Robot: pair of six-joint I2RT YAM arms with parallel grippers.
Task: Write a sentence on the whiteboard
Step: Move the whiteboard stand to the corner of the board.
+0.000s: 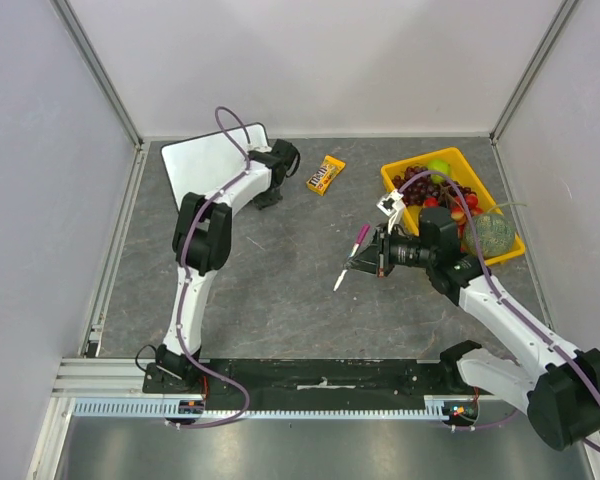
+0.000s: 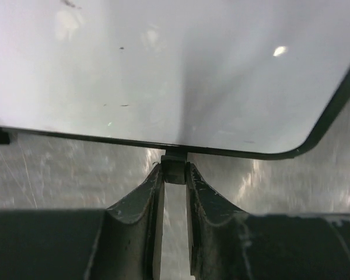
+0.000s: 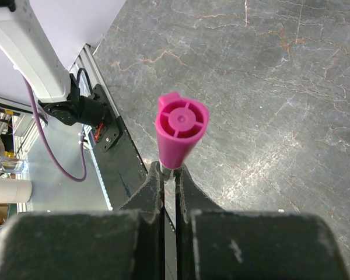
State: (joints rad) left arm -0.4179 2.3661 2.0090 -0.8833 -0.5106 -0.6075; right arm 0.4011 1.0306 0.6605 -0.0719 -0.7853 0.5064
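The whiteboard [image 1: 205, 160] lies at the far left of the table; its surface [image 2: 163, 70] shows only a few small specks, and no pink sentence is visible on it. My left gripper [image 1: 263, 160] is at the board's front edge, shut on a small black foot [image 2: 175, 169] under the rim. My right gripper [image 1: 365, 262] is mid-table, shut on a marker [image 1: 348, 262] with a pink cap and white body, held above the table. In the right wrist view the pink cap end [image 3: 181, 128] sticks up past the gripper [image 3: 170, 169].
A yellow tray [image 1: 395, 172] of grapes and other fruit stands at the far right. A yellow candy packet [image 1: 326, 174] lies between board and tray. Grey walls enclose the table on three sides.
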